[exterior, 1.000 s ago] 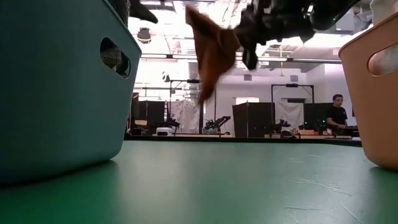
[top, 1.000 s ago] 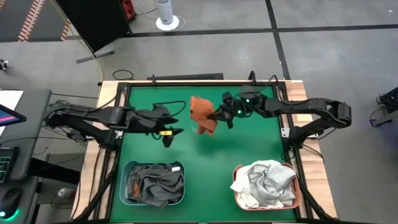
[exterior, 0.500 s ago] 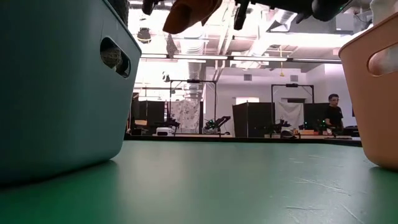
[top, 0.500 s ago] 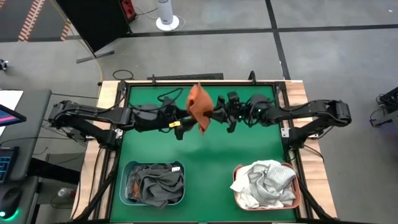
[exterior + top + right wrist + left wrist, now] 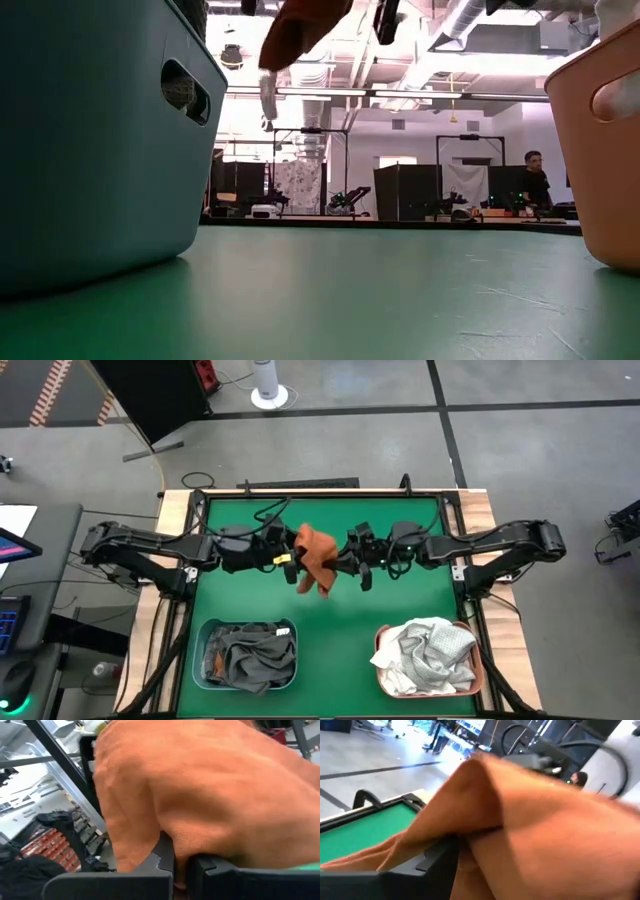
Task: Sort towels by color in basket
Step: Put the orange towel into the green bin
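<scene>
Since half a second ago my rust towel (image 5: 317, 558) has sagged lower between the arms | left gripper (image 5: 289, 557) is still open at its one edge, right gripper (image 5: 347, 559) clamps the other (both fingers closed on cloth) | towel hangs above mid-table, behind teal basket (image 5: 209, 667) and orange basket (image 5: 482, 672)

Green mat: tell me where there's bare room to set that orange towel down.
The green mat is bare between the teal basket and the orange basket, and along both side rails. Both baskets are full. The middle is crowded above: right gripper grips the rust orange towel in the air, left gripper is still open at it.
</scene>
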{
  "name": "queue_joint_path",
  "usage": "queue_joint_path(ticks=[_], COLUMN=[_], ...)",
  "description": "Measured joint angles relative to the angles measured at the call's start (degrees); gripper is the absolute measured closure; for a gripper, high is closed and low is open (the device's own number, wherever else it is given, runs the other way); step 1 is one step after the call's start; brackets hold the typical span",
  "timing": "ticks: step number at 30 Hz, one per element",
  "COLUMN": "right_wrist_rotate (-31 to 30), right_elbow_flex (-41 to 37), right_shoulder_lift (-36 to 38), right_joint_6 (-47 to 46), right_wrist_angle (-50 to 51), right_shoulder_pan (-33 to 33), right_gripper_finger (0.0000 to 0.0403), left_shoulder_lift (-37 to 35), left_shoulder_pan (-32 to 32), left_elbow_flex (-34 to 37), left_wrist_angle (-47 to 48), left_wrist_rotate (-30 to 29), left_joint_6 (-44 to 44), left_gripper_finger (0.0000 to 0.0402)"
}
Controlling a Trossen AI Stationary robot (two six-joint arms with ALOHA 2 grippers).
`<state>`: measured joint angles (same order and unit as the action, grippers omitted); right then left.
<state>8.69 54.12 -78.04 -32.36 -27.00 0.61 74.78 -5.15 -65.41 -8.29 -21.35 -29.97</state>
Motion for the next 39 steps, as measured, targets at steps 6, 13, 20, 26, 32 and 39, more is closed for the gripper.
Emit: queue_joint_path(ticks=[6,13,20,26,32,39], right_wrist_rotate=[0.13,0.24,3.06,8.14,8.2,9.17], right_elbow_flex=[0.36,0.38,0.38,0.38,0.38,0.38], right_shoulder_lift=[0.01,0.0,0.09,0.16,0.2,0.2], right_joint_6=[-0.16,-0.61,-0.82,-4.73,-4.76,-8.32], right_wrist_angle=[1.51,6.62,7.09,2.2,3.49,11.8], right_shoulder_pan=[0.97,1.28,1.28,1.28,-0.39,-1.86], right_gripper_finger=[0.0363,0.0317,0.0222,0.0132,0.0106,0.0105], left_shoulder_lift=[2.56,4.19,0.3,-4.26,-8.8,-14.25], left_shoulder_pan=[0.18,0.26,1.33,1.13,-3.58,-12.93], left_elbow_flex=[0.0,0.02,0.02,0.02,0.02,0.02], left_wrist_angle=[-3.12,-6.24,-6.6,-4.17,7.02,24.33], left_wrist_rotate=[1.7,3.55,19.94,45.04,51.05,53.57], left_joint_6=[-0.23,-1.2,-2.49,-13.09,-19.66,-23.65], left_gripper_finger=[0.0218,0.0389,0.0399,0.0399,0.0399,0.04])
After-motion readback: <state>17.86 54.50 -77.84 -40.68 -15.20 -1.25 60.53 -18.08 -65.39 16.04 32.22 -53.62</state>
